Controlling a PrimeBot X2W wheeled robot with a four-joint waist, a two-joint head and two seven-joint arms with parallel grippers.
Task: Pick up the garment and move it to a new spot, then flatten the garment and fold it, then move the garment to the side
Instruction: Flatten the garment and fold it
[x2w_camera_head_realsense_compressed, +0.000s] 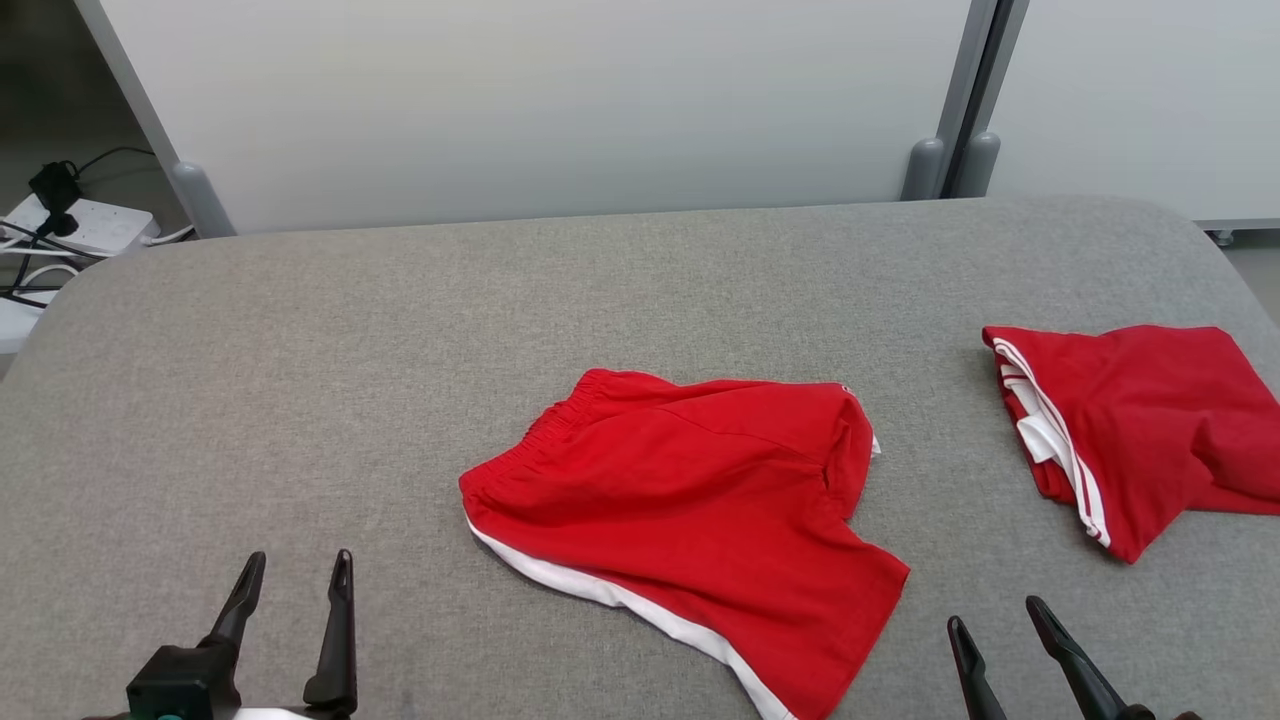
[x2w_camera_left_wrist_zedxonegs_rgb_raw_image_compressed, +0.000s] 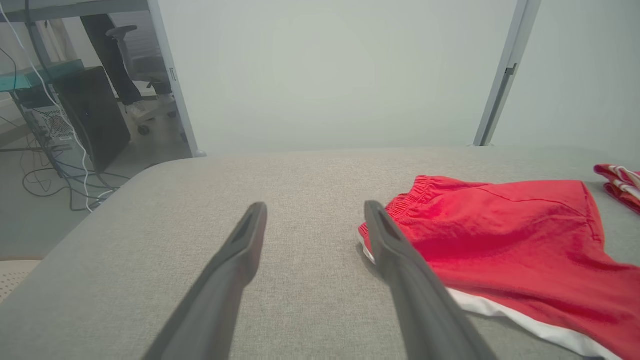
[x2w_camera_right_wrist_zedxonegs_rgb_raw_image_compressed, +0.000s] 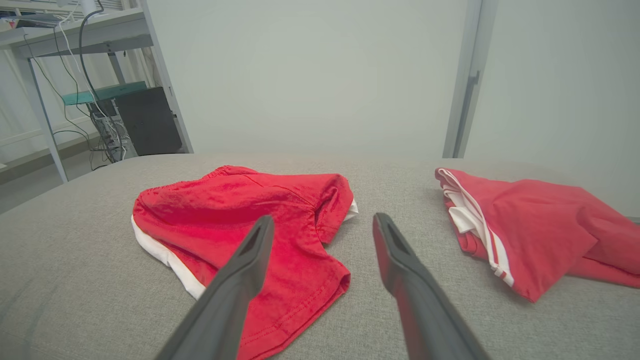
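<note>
A pair of red shorts with a white side stripe, the garment (x2w_camera_head_realsense_compressed: 690, 500), lies folded near the middle of the grey table (x2w_camera_head_realsense_compressed: 400, 330); it also shows at the right in the left wrist view (x2w_camera_left_wrist_zedxonegs_rgb_raw_image_compressed: 505, 235) and at the left in the right wrist view (x2w_camera_right_wrist_zedxonegs_rgb_raw_image_compressed: 240, 215). My left gripper (x2w_camera_head_realsense_compressed: 297, 573) stands open at the lower left, apart from the garment, with nothing between its fingers (x2w_camera_left_wrist_zedxonegs_rgb_raw_image_compressed: 240, 260). My right gripper (x2w_camera_head_realsense_compressed: 997, 615) stands open at the lower right, just past the garment's near hem, its fingers (x2w_camera_right_wrist_zedxonegs_rgb_raw_image_compressed: 400, 265) empty.
A second red garment with white stripes (x2w_camera_head_realsense_compressed: 1140, 430) lies folded at the table's right edge. A pale partition wall (x2w_camera_head_realsense_compressed: 560, 110) stands behind the table. A power strip and cables (x2w_camera_head_realsense_compressed: 70, 230) lie on the floor at the far left.
</note>
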